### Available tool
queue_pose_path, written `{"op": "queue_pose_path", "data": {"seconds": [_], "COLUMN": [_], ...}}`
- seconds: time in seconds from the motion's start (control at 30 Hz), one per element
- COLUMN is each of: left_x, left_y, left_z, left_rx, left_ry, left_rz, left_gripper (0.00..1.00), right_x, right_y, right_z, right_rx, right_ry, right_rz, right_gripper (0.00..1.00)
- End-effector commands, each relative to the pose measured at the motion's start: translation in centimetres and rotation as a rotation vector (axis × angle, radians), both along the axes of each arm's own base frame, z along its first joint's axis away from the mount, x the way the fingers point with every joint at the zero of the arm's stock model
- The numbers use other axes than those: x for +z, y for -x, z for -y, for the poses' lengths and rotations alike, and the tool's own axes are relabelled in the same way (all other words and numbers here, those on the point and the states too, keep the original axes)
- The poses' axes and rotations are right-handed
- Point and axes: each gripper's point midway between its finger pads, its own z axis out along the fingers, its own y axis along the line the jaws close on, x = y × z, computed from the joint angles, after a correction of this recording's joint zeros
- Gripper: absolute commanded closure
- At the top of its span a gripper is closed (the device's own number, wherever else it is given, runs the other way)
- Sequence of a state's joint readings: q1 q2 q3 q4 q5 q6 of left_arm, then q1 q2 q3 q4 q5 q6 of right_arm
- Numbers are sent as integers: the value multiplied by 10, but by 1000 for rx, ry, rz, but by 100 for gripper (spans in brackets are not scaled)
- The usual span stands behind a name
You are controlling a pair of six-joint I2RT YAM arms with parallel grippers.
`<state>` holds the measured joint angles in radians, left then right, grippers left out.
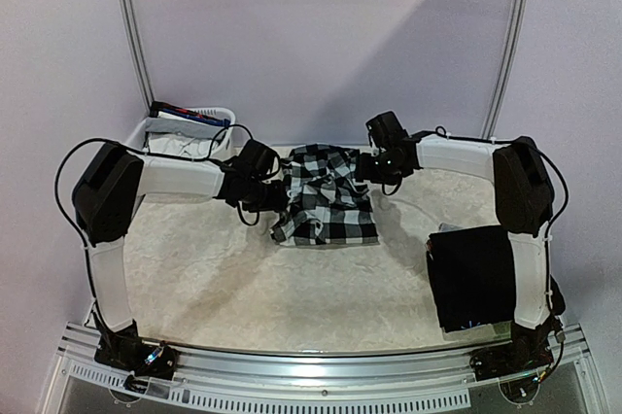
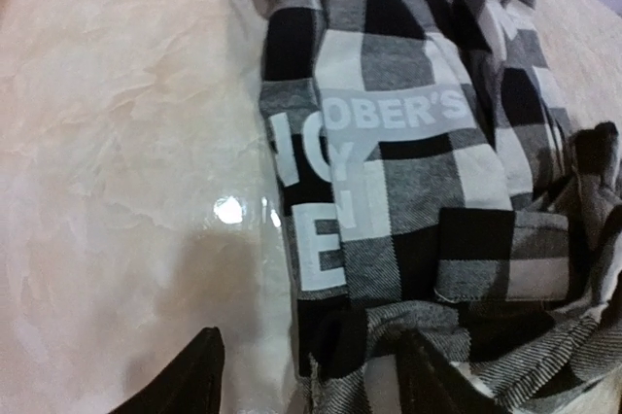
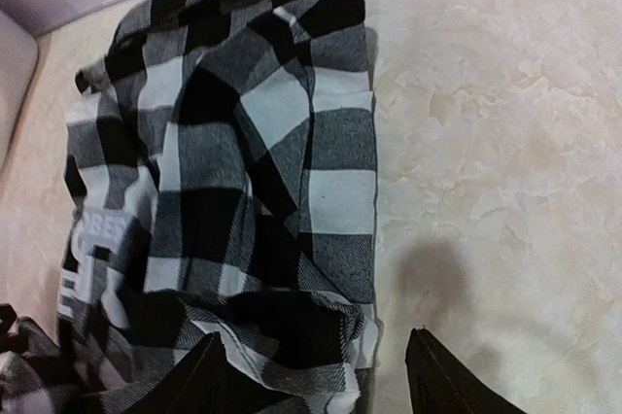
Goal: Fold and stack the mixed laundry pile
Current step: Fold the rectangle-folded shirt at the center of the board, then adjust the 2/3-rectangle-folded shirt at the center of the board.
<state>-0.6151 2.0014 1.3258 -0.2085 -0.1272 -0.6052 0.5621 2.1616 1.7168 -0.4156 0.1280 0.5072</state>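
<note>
Top external, checkered shirt (image 1: 326,198) btwn L gripper (image 1: 282,202) & R gripper (image 1: 362,170), both spread, basket (image 1: 225,115) back-left, black garment (image 1: 471,278) front-right

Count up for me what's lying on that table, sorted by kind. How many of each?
checkered shirt: 1
folded black garment: 1
white basket: 1
Total: 3
The basket also holds more clothes, too bunched and hidden to count.
</note>
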Motion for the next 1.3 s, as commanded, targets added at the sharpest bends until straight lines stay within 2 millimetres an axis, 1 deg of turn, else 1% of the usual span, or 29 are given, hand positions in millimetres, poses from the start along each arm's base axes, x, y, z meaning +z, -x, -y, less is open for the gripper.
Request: {"op": "queue_pose_path", "data": {"seconds": [0.0,0.03,0.1,0.13,0.2,0.23,0.27,0.3,0.33,0.37,0.47,0.53,0.63,0.67,0.7,0.73,0.77,0.8,0.83,0.87,0.9,1.0,1.07,1.1,1.13,1.2,1.23,1.27], "left_x": [21,26,35,39,41,42,41,38,31,29,23,21,19,17,16,14,14,14,13,11,9,0,-1,0,0,1,2,3], "left_y": [-7,-6,-2,2,11,18,25,32,43,51,71,79,82,82,82,83,83,84,84,84,83,80,77,75,73,69,68,68], "left_z": [-8,-11,-19,-23,-32,-36,-37,-36,-34,-30,-19,-10,3,6,8,10,12,13,14,15,15,16,20,21,22,21,21,22], "left_rx": [9,12,17,18,20,13,-2,-21,-47,-76,-138,-170,-197,-201,-202,-203,-208,-209,-212,-211,-210,-211,-224,-227,-227,-219,-217,-215], "left_ry": [1,-7,-22,-32,-58,-62,-67,-71,-76,-73,-80,-65,-31,-21,-17,-14,-13,-14,-17,-21,-26,-38,-40,-46,-51,-60,-60,-58], "left_rz": [50,67,92,102,107,106,100,91,76,70,61,59,57,54,47,41,40,41,42,40,37,35,41,44,48,58,59,62], "left_gripper": [28,23,19,19,19,20,21,22,22,23,23,24,25,25,26,27,27,27,28,28,30,35,41,44,49,65,77,87], "right_x": [43,50,72,69,72,79,76,79,86,85,95,98,88,86,77,72,72,63,62,57,51,46,35,35,28,26,26,20], "right_y": [-9,-7,-1,5,19,28,37,48,61,73,105,127,144,146,146,145,143,141,140,139,138,132,127,124,121,113,109,104], "right_z": [-4,-2,2,5,10,13,13,12,8,3,-16,-37,-64,-71,-76,-80,-85,-89,-92,-97,-101,-111,-116,-119,-121,-123,-124,-124], "right_rx": [19,20,25,33,48,58,75,101,143,184,323,448,574,602,620,635,647,656,668,681,694,722,730,735,736,734,734,729], "right_ry": [-32,-33,-47,-43,-52,-72,-88,-115,-156,-186,-276,-339,-362,-368,-368,-374,-384,-385,-394,-398,-404,-416,-409,-409,-403,-398,-399,-398], "right_rz": [67,76,109,102,104,116,110,111,114,111,127,106,56,47,28,18,16,-4,-11,-24,-37,-52,-77,-74,-81,-78,-74,-81], "right_gripper": [27,25,22,22,22,23,24,26,28,31,37,41,45,46,49,51,53,56,57,59,59,61,62,62,63,63,63,63]}}
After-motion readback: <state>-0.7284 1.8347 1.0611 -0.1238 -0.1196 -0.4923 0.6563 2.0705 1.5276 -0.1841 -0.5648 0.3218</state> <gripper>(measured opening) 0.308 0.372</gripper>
